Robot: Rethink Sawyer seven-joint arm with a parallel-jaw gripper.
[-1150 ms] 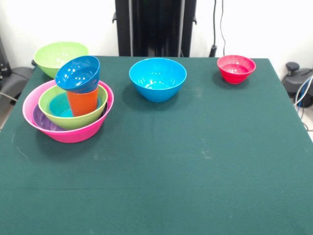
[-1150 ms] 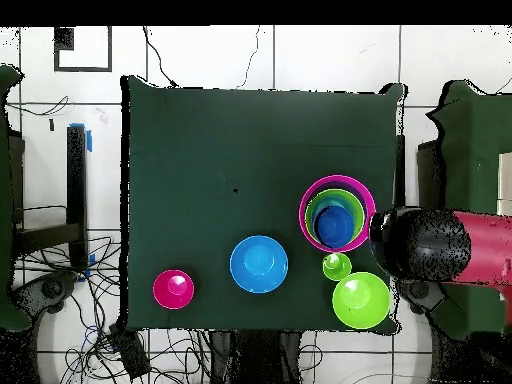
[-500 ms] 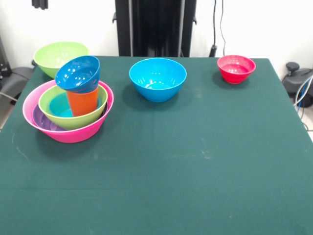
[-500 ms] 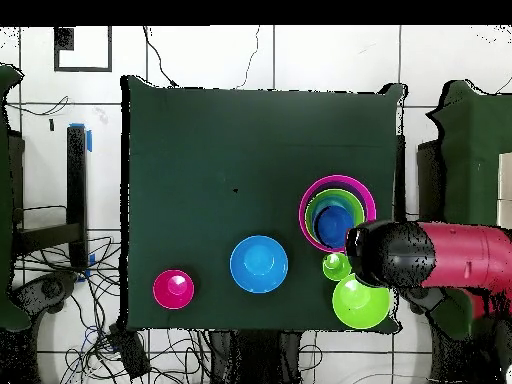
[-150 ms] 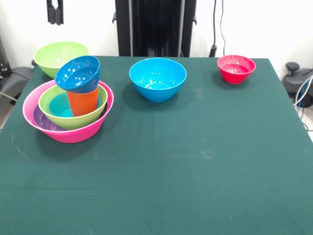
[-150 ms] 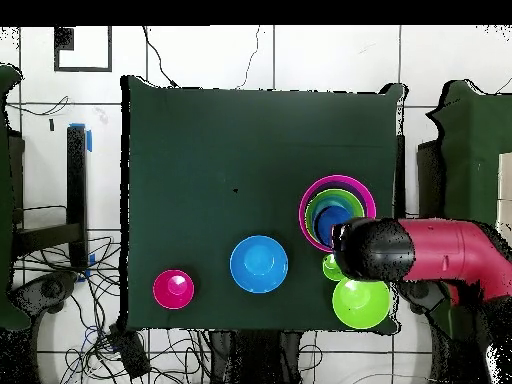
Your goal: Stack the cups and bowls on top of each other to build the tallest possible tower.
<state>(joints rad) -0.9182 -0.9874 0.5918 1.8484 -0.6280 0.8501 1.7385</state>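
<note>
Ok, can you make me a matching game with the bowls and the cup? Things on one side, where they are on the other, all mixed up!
Things:
1. orange cup
2. red bowl
3. small dark blue bowl
4. pink bowl

Places:
A. alone near a table corner
B. tilted on top of the cup
C. at the bottom of the stack, holding the others
D. standing inside the nested bowls

Pairs: 1-D, 2-A, 3-B, 4-C
</note>
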